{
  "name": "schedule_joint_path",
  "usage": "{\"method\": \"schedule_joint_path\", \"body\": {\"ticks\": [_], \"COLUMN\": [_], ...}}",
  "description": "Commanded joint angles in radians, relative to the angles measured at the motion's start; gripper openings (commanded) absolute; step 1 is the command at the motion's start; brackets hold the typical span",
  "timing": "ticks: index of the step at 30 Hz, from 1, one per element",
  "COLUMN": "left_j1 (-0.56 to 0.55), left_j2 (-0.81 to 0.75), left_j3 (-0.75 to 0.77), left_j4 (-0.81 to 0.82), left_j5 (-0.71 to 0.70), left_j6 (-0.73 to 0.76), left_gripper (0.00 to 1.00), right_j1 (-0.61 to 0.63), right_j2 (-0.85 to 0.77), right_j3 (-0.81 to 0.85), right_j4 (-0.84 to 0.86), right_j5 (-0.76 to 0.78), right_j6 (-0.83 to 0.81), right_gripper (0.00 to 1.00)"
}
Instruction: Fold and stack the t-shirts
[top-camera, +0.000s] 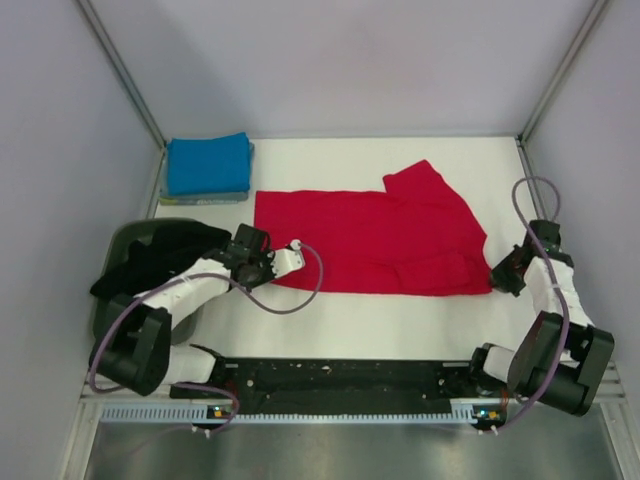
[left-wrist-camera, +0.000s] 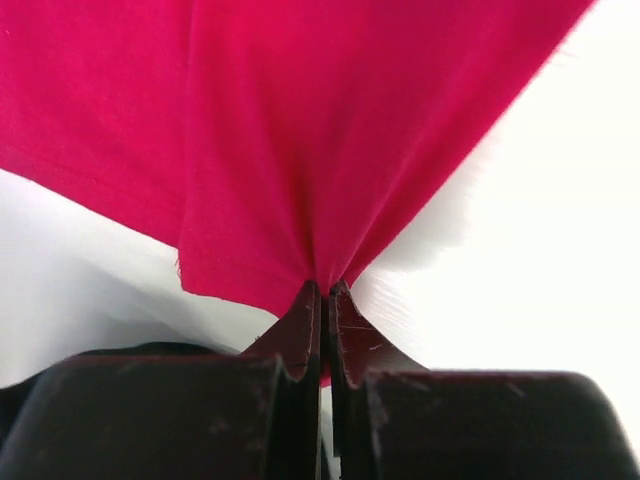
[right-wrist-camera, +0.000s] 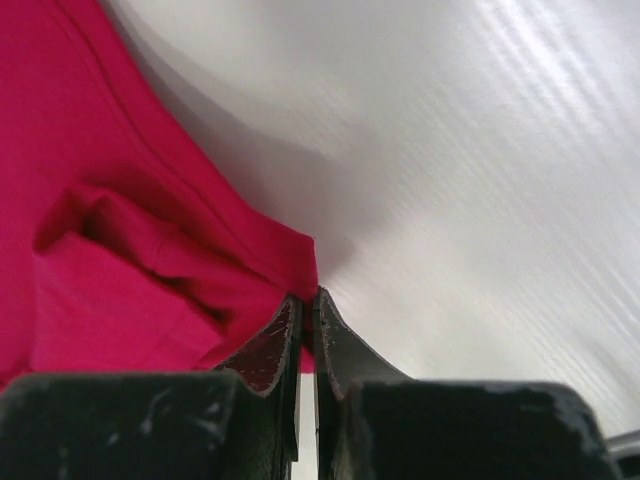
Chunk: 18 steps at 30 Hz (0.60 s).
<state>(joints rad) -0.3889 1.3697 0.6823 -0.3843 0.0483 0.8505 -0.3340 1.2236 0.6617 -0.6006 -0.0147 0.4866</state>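
Note:
A bright red t-shirt (top-camera: 375, 240) lies spread across the middle of the white table, one sleeve flipped up at the back. My left gripper (top-camera: 268, 272) is shut on its near left corner; the left wrist view shows the red cloth (left-wrist-camera: 300, 150) pinched and pulled up into folds. My right gripper (top-camera: 497, 275) is shut on its near right corner, with the red cloth (right-wrist-camera: 130, 260) bunched at the tips. A folded bright blue t-shirt (top-camera: 208, 164) lies at the back left. A black t-shirt (top-camera: 160, 255) hangs over a tub at the left.
A dark grey-green plastic tub (top-camera: 128, 250) stands at the left under the black cloth and my left arm. Metal frame posts (top-camera: 120, 70) rise at the back corners. The arm bases sit on a black rail (top-camera: 330, 380) at the near edge.

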Motion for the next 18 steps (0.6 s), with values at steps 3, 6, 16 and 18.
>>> {"method": "schedule_joint_path", "body": {"ticks": [3,6,16,18], "left_j1": [-0.077,-0.143,-0.252,-0.257], "left_j2": [-0.222,-0.308,-0.480,-0.472], "left_j3": [-0.087,-0.118,-0.225,-0.216], "left_j4": [-0.200,-0.260,-0.306,-0.327], "left_j5": [0.146,0.228,0.205,0.179], "left_j6": [-0.014,-0.050,-0.053,-0.031], "left_gripper": [0.00,0.00,0.00,0.00], "right_j1": [-0.189,-0.194,-0.220,-0.226], "right_j2": [-0.107,-0.127,-0.122,-0.118], "right_j3": [0.137,0.134,0.136,0.147], "right_j4": [-0.212,-0.280,-0.425,-0.456], "right_j5": [-0.067,-0.056,0.085,0.110], "right_j6": [0.018,0.001,0.056,0.058], "right_gripper": [0.00,0.00,0.00,0.00]}}
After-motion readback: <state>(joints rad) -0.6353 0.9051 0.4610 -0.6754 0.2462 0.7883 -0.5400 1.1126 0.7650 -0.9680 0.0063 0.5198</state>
